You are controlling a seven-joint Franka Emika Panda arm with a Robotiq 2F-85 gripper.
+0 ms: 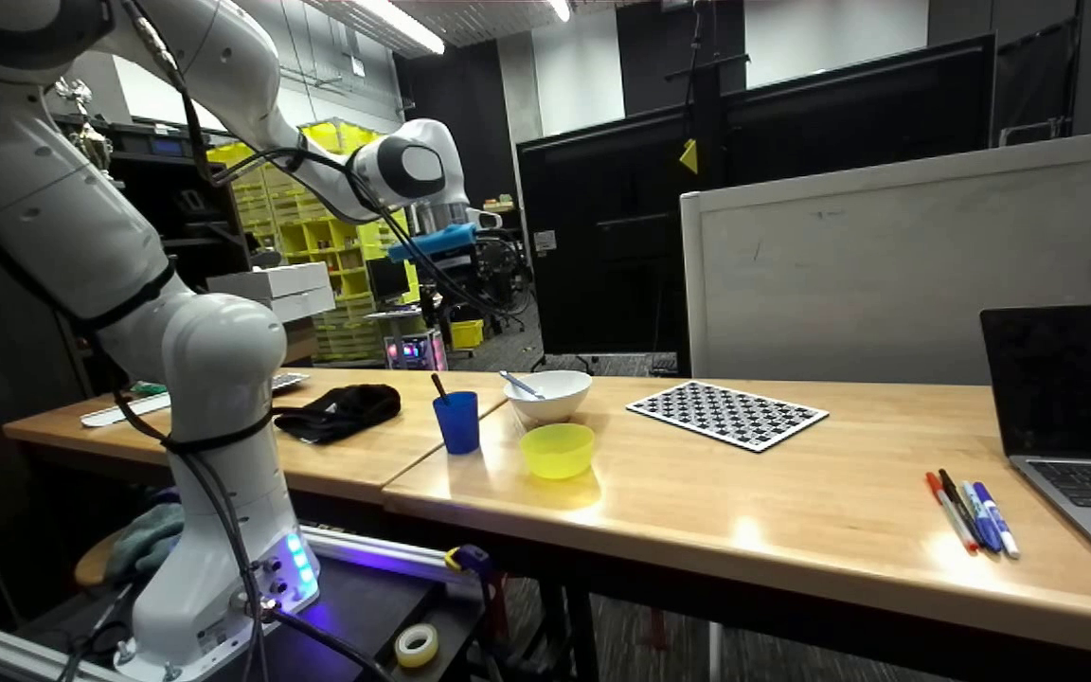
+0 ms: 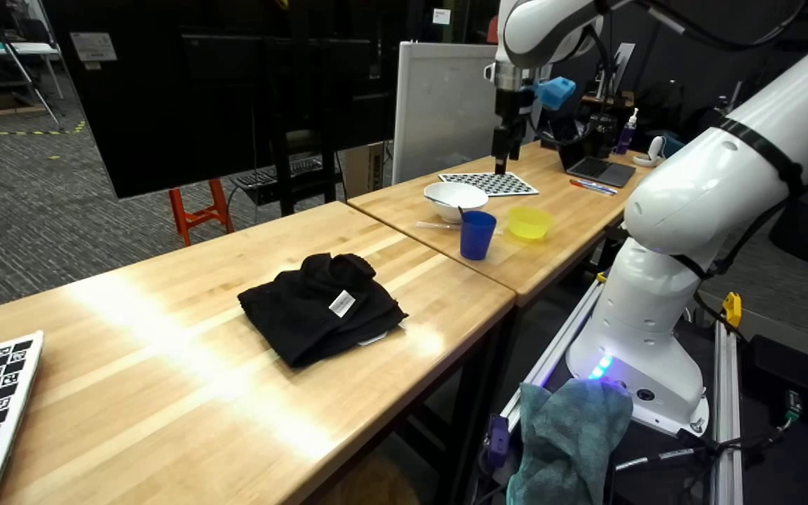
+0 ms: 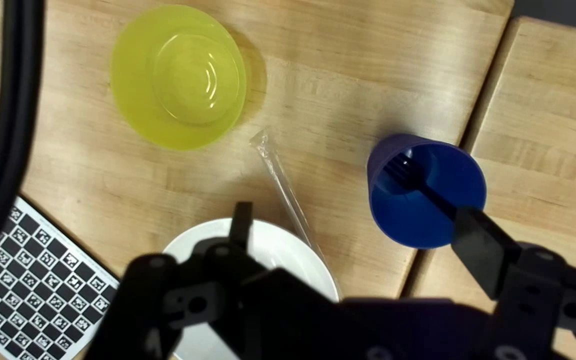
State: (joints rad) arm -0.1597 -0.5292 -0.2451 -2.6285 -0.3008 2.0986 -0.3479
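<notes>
Fingers [image 3: 483, 255]: black, blocky, parted wide and unloaded; raised well above the wooden table [image 3: 328, 65] (in an exterior view their outline is lost in the dark).
Blue cup [image 3: 428, 200]: smooth, tapered, open-mouthed; beneath the fingers, its rim slightly overlapped by one fingertip in the wrist view.
Black fork [image 3: 408, 174]: tines down inside the cup, handle end screened by that same fingertip.
White bowl [image 3: 288, 252]: round, glossy; below the opposite fingertip, largely masked in the wrist view by black linkage [image 3: 203, 300].
Utensil [image 1: 519, 384]: slim blue-grey handle projecting over the white bowl's rim; its head is out of sight, type undetermined.
Clear tube [image 3: 288, 195]: slender, transparent, crinkled at one end; lower than the fingers, between cup and white bowl, far end hard to trace.
Yellow bowl [image 3: 178, 77]: translucent, round, shiny inside; below the fingers, farther from the tips than the cup.
Patterned board [image 3: 33, 280]: flat, black-and-white checks; out past the finger over the white bowl, cut off by the wrist view's edge.
Black cloth [image 2: 299, 308]: rumpled textile; well apart from the fingers, its white tag [image 2: 341, 304] too small to read.
</notes>
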